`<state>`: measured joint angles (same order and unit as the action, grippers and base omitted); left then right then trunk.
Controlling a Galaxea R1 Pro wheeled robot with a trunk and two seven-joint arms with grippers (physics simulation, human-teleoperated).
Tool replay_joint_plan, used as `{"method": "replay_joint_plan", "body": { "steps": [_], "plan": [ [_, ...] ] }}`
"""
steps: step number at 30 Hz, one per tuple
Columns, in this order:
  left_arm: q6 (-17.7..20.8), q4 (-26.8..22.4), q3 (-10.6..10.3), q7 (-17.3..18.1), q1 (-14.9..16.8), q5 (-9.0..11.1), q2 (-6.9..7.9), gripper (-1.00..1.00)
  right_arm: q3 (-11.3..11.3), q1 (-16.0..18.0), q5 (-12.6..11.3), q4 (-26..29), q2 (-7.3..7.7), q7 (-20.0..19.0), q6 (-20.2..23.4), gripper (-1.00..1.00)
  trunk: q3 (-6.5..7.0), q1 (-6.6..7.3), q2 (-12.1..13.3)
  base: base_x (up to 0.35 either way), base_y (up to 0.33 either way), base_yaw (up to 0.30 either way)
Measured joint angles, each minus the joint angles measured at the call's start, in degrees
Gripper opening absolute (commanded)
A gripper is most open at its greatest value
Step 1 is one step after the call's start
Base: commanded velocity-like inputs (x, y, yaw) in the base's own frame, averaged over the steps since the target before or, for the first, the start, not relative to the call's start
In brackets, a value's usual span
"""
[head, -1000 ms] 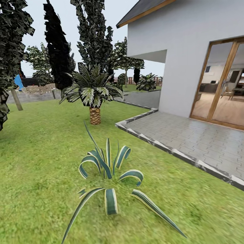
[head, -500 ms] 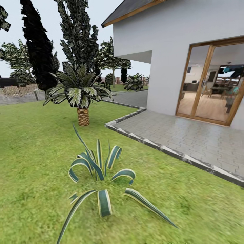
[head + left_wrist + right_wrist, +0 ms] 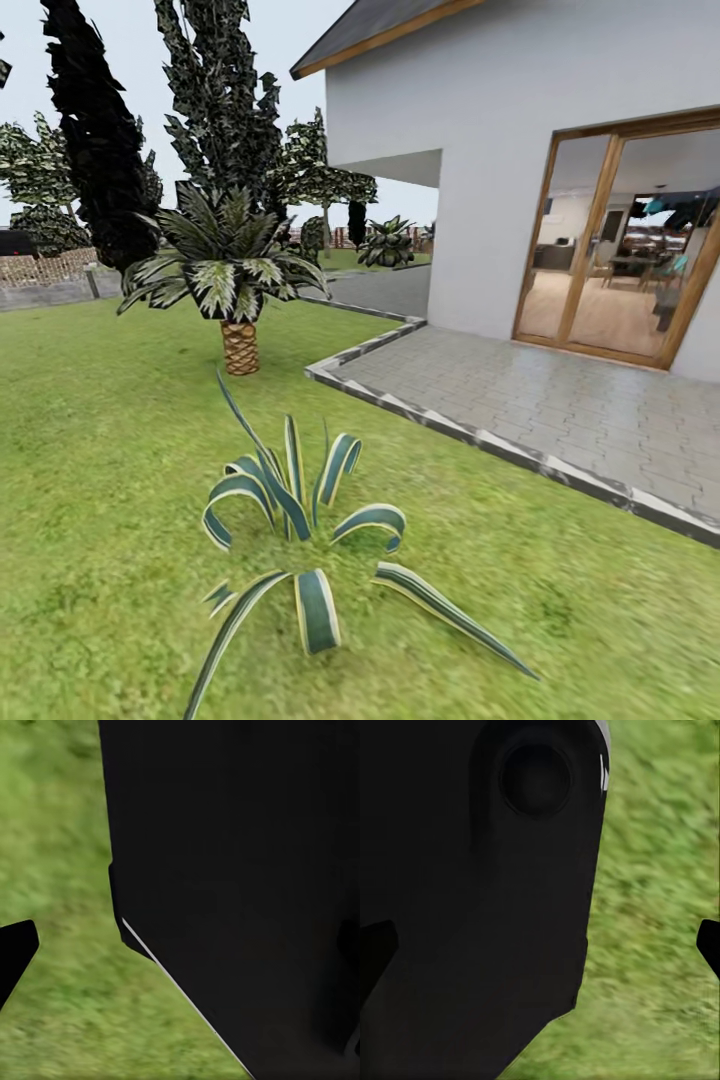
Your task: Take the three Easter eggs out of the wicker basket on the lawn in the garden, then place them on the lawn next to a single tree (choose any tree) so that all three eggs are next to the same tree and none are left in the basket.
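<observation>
Head view: wide flat green lawn (image 3: 100, 480) with mottled lighter and darker patches covers the ground from 6 o'clock up to 9 o'clock. A striped spiky agave plant (image 3: 300, 520) with green, cream-edged leaves sits at 6 o'clock, leaves arching outward in all directions. Beyond it, toward 11 o'clock, stands a short palm (image 3: 235, 285) with a scaly brown trunk, upright. Behind the palm, at 11 to 12 o'clock, rise tall trees with dense, blocky, near-black leaf patches (image 3: 95, 150), long axis vertical; their trunks are hidden by the foliage and the palm. A grey paved patio with a pale stone kerb (image 3: 560, 410) runs from 3 o'clock to 4 o'clock, and the white-walled house with a wood-framed glass door (image 3: 620, 250) fills 1 to 3 o'clock.

Left wrist view: blurred grass beside a large black robot body part (image 3: 240, 892); a black fingertip (image 3: 13, 952) of the left gripper enters at the frame edge. Cannot tell how far its jaws are spread, and nothing is seen between them.

Right wrist view: blurred grass beside a black robot body part with a round recess (image 3: 480, 892); dark fingertips (image 3: 709, 943) of the right gripper at both frame edges, well apart, so the jaws stand spread with the black body part and grass showing between them.
</observation>
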<state>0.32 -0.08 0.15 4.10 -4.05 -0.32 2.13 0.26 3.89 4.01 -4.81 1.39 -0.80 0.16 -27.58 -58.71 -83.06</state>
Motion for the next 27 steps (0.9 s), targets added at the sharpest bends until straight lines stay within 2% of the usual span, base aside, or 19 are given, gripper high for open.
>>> {"method": "replay_joint_plan", "body": {
  "steps": [5,10,20,27],
  "plan": [
    [0.00,0.00,0.00,0.00,0.00,0.00,-0.03,1.00,0.00,-0.02,0.04,0.00,0.00,0.00,0.00,1.00,0.00,0.01,0.00,0.236,0.262,0.000],
    [-0.07,0.00,0.00,-0.06,0.00,0.00,-0.04,1.00,0.00,-0.01,0.05,0.00,0.00,0.00,0.00,1.00,0.00,-0.01,0.00,0.057,0.053,-0.011],
    [-0.06,0.01,0.00,-0.07,0.01,0.00,0.04,1.00,0.00,-0.01,0.05,0.01,0.01,-0.07,0.00,1.00,-0.09,-0.02,0.00,0.002,0.005,-0.248],
    [-0.01,0.00,0.00,-0.03,0.00,0.00,0.05,1.00,0.00,0.00,0.08,0.00,0.00,0.00,0.00,1.00,-0.10,-0.02,0.00,0.000,0.163,-0.028]
  ]
}}
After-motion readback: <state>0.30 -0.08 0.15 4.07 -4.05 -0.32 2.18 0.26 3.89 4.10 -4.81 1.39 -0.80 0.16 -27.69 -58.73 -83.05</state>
